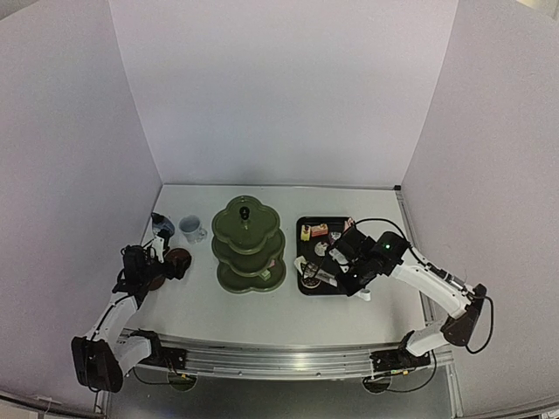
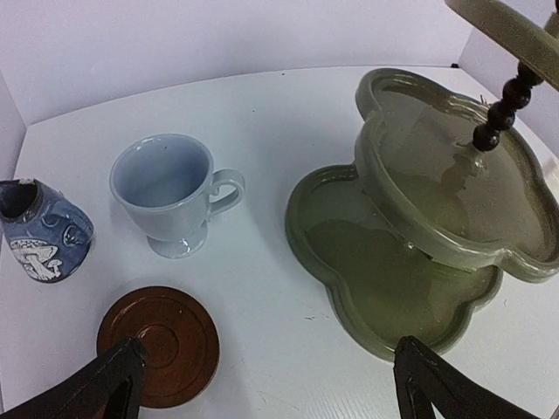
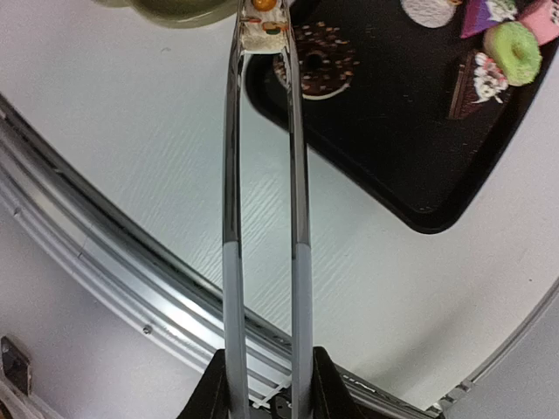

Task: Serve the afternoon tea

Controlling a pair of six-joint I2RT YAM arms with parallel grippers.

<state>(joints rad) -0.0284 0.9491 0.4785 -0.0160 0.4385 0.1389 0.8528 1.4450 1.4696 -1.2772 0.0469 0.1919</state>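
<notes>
The olive-green three-tier stand (image 1: 249,244) rises mid-table, its tiers (image 2: 428,236) bare in the left wrist view. A pale blue cup (image 2: 166,192) stands upright beside a dark blue mushroom-patterned cup (image 2: 39,231). A brown coaster (image 2: 162,345) lies in front of them. My left gripper (image 2: 266,393) hangs open above the table between coaster and stand. My right gripper (image 3: 266,375) is shut on the metal tongs (image 3: 231,262). The tong tips pinch a small cream cake (image 3: 262,26) with orange topping, near the tray's corner and the stand's rim (image 3: 175,9).
The black tray (image 3: 419,175) right of the stand holds a chocolate doughnut (image 3: 319,65), a green doughnut (image 3: 514,51), a dark cake slice (image 3: 476,83) and other cakes. A metal rail (image 3: 105,253) runs along the table's near edge. White walls enclose three sides.
</notes>
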